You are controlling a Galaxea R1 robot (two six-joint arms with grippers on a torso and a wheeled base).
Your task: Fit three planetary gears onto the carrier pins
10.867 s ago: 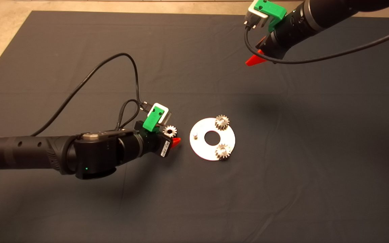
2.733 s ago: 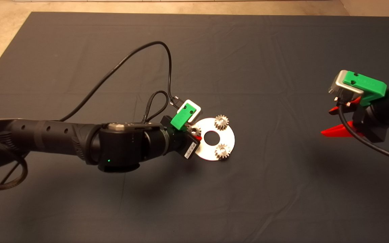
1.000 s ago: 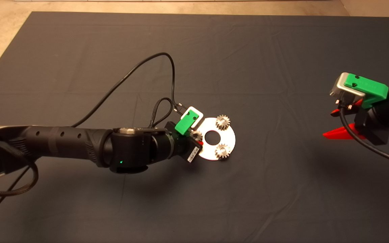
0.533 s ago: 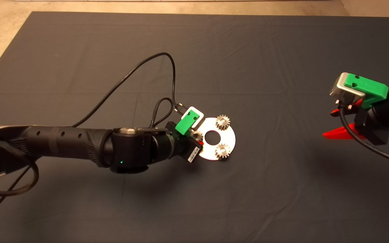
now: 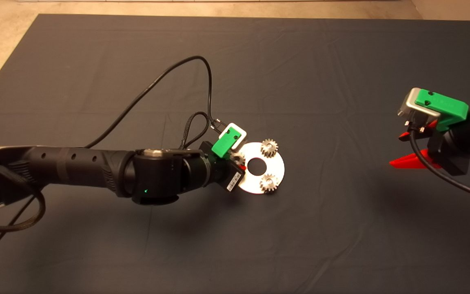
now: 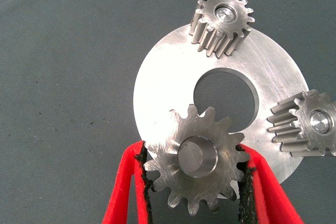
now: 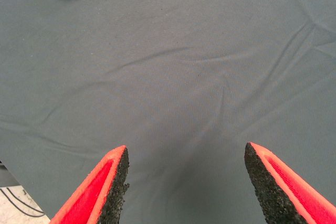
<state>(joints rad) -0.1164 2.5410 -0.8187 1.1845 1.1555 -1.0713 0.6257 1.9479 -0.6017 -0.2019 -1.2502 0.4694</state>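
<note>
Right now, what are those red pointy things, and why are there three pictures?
They are a robot's fingers. One picture looks down from above; the other two come from cameras on each wrist. On the dark mat lies a silver disc with two small gears sitting on its pins. The left gripper squeezes a third gear over the disc. The right gripper waits open, off to the side above bare mat.
</note>
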